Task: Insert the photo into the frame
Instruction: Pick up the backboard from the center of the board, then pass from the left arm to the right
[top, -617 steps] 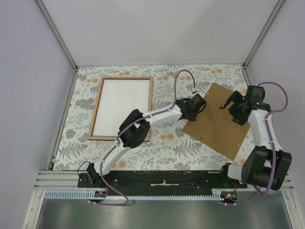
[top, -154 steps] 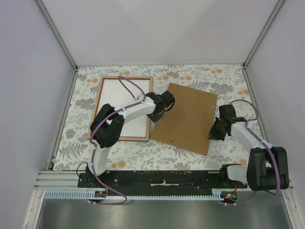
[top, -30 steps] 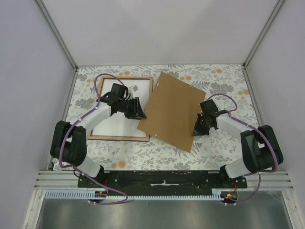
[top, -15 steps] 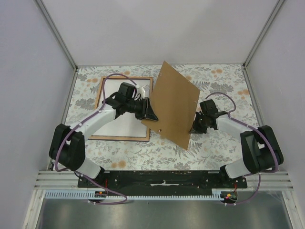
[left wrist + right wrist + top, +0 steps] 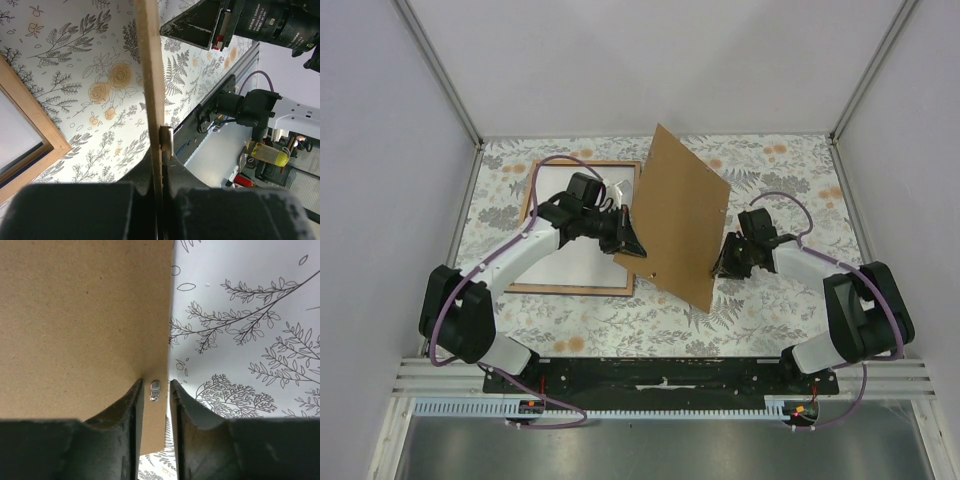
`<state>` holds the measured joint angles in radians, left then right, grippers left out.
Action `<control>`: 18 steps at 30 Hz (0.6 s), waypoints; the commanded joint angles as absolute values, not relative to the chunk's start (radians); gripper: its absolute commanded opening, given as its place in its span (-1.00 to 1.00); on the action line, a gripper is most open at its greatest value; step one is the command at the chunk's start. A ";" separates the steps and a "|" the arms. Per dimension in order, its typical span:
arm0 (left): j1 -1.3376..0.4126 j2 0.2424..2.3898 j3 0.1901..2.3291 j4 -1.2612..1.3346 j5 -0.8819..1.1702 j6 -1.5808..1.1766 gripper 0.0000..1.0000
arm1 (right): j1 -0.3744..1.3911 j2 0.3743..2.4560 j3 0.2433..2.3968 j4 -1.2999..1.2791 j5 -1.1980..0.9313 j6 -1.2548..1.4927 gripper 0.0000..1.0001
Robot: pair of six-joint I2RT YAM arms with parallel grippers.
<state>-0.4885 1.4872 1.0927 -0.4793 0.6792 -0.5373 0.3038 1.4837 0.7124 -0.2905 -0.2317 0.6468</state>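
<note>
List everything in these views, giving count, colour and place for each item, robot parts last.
thin-rimmed rectangular wooden picture frame: one, light brown, flat on the table's far left.
rectangular paper photo: one, white back up, lying inside the frame.
flat rectangular backing board: one, brown, tilted up mid-table between the two grippers.
small metal clip: at least one, silver, near the board's edge.
floral tablecloth: one, white with grey leaves and orange flowers, covering the table.
enclosure walls: three, pale grey, left, right and far sides.
cables: two, purple, one along each arm.
left gripper: one, black, shut on the board's left edge.
right gripper: one, black, at the board's right edge; grip unclear.
</note>
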 commanded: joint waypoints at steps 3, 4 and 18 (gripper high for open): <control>-0.459 1.439 1.203 -0.459 0.696 -0.449 -0.96 | 0.264 1.370 0.808 -0.310 -0.204 0.609 0.31; -0.447 1.436 1.210 -0.445 0.712 -0.459 -0.96 | 0.247 1.344 0.818 -0.314 -0.206 0.601 0.52; -0.347 1.333 1.172 -0.123 0.905 -0.715 -0.96 | 0.008 1.293 0.828 0.144 -0.736 0.702 0.96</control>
<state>-0.3473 1.4014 1.1526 -0.3374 0.7696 -0.6296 0.0216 1.2766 0.8185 -0.1116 -0.5110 0.6315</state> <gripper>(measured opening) 0.044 0.979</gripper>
